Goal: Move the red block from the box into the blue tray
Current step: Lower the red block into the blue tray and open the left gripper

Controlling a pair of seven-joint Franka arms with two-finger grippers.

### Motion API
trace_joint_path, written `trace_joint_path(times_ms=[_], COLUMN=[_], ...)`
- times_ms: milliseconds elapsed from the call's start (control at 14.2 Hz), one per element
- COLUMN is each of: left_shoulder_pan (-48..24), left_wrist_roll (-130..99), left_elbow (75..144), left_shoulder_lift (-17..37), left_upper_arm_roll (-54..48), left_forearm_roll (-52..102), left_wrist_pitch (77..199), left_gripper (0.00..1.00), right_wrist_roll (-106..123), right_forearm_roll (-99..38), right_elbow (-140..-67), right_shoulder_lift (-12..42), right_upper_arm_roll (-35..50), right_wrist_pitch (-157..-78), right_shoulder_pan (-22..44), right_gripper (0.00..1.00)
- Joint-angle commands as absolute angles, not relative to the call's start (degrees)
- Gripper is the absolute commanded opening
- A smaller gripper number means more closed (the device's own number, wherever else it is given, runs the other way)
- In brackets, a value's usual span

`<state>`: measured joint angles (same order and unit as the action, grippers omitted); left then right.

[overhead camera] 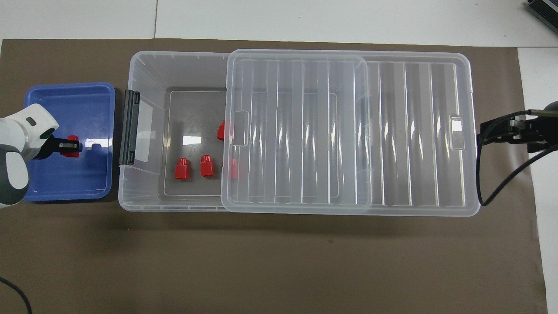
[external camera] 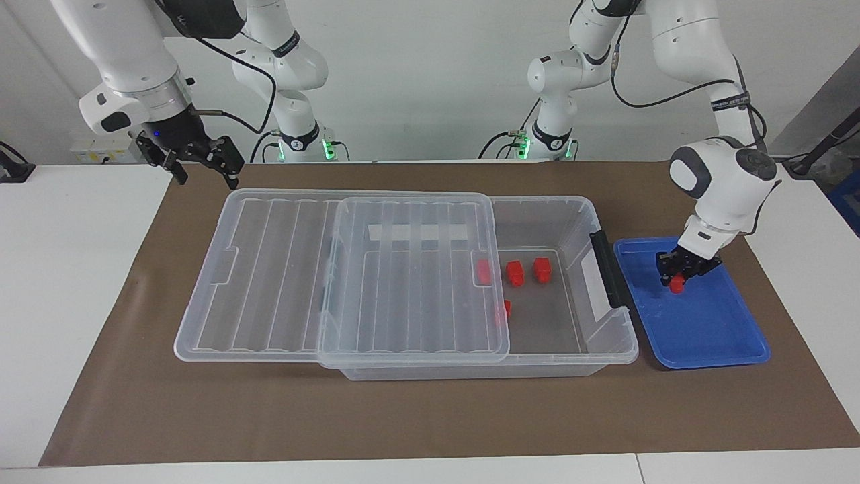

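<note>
no text, label or number is legible on anything here.

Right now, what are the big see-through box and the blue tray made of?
The box looks like clear, glossy plastic: you can see the brown mat through its walls. The blue tray looks like smooth, slightly shiny moulded plastic with rounded corners. Probably, anyway.

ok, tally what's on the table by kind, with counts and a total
Red blocks: 5, with 4 in the box and the red block held by the left gripper over the blue tray
Blue tray: 1
Box: 1
Lid: 1
Total: 8
The right gripper is moving at its end.
</note>
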<state>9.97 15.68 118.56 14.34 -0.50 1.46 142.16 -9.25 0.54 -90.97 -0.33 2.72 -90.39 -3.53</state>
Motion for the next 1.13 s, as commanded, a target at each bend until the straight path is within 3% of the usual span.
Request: trace_joint_path(times_ms=[0, 212, 424, 707, 848, 1060], left_shoulder_pan=[9.05, 9.05, 9.05, 8.96, 8.62, 8.44], left_wrist_roll=[14.85, 14.85, 14.77, 14.59, 14.59, 14.50], left_elbow=[118.48, 118.65, 118.74, 119.00, 119.00, 119.00], left_shoulder_lift=[16.96, 17.05, 17.23, 18.10, 18.11, 18.19], left_upper_arm_roll=[0.09, 0.09, 0.09, 0.09, 0.09, 0.09], left_forearm_roll=[2.90, 2.99, 2.99, 2.99, 2.99, 2.99], left_wrist_pitch=[147.39, 147.39, 147.66, 149.50, 149.50, 149.50], left_gripper=[0.00, 0.00, 0.04, 0.09, 0.45, 0.50], right_wrist_roll=[-8.70, -6.78, -3.96, -1.06, -1.05, -0.27], right_forearm_roll=[-0.35, -0.35, -0.35, -0.35, -0.53, -0.53], right_elbow=[-96.58, -100.71, -105.11, -106.61, -106.52, -106.44], right_shoulder_lift=[-2.81, -3.43, -2.90, 0.78, 2.98, 5.18], right_upper_arm_roll=[3.08, 2.20, -1.84, -6.50, -6.50, -6.42], right_wrist_pitch=[-95.35, -100.88, -108.17, -115.99, -118.72, -120.32], right_shoulder_pan=[-5.62, -7.47, -5.89, -3.69, -3.78, -3.78], right_gripper=[0.73, 0.36, 0.14, 0.10, 0.10, 0.10])
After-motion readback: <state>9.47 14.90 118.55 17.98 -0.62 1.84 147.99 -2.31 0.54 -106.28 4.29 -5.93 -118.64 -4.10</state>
